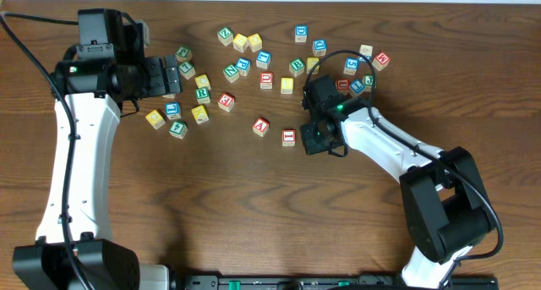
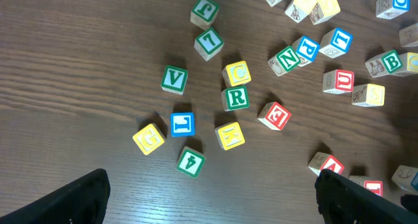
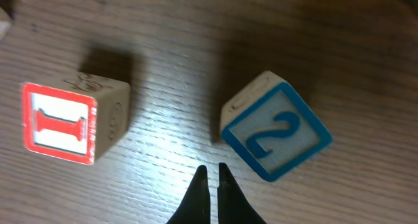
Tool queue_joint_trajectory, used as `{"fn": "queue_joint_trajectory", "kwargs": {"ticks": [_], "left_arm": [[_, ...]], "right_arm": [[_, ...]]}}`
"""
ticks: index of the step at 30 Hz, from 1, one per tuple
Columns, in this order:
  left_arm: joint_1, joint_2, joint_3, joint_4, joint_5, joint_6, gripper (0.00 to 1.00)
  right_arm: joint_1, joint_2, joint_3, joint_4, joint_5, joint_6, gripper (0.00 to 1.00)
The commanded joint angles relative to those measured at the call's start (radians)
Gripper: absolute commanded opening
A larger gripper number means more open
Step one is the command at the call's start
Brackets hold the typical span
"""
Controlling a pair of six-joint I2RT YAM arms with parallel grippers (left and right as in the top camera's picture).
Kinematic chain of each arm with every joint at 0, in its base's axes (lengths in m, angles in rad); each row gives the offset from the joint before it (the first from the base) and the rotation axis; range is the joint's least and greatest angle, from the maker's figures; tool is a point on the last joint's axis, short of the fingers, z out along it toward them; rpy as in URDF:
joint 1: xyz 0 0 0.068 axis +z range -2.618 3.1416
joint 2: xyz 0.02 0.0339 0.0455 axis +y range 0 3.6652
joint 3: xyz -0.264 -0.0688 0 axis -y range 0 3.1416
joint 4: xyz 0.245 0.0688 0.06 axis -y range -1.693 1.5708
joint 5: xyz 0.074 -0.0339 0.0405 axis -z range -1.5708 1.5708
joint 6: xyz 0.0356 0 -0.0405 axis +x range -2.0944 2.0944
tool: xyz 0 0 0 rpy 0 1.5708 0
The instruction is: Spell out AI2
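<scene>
You have the red-framed wooden "A" cube (image 1: 261, 127) lying on the brown wooden desk (image 1: 211, 205). The red-framed wooden "I" cube (image 1: 288, 137) is near it on the right, slightly closer to the arm bases. From the right wrist, the blue-framed wooden "2" cube (image 3: 277, 132) lies right of the "I", apart from it and turned askew. The right gripper (image 3: 212, 175) sits before the gap between them. The other lettered wooden cubes (image 1: 245, 66) are scattered behind, and one cluster lies ahead of the left gripper (image 2: 212, 201).

The left tool (image 2: 210, 185) gapes; right tool (image 3: 212, 173) pinched together.
</scene>
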Motion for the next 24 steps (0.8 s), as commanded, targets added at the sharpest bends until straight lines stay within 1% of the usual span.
{"fn": "queue_joint_trajectory", "kwargs": {"ticks": [1,11,24], "left_arm": [[0.001,0.000,-0.002,-0.001,-0.002,-0.002,0.99],[0.000,0.000,-0.002,-0.001,-0.003,-0.002,1.00],[0.001,0.000,-0.002,-0.001,-0.003,-0.002,0.99]], "right_arm": [[-0.010,0.011,-0.002,-0.017,0.064,-0.010,0.01],[-0.021,0.010,-0.001,-0.036,0.136,-0.033,0.01],[-0.026,0.010,-0.001,-0.019,0.198,-0.032,0.01]]}}
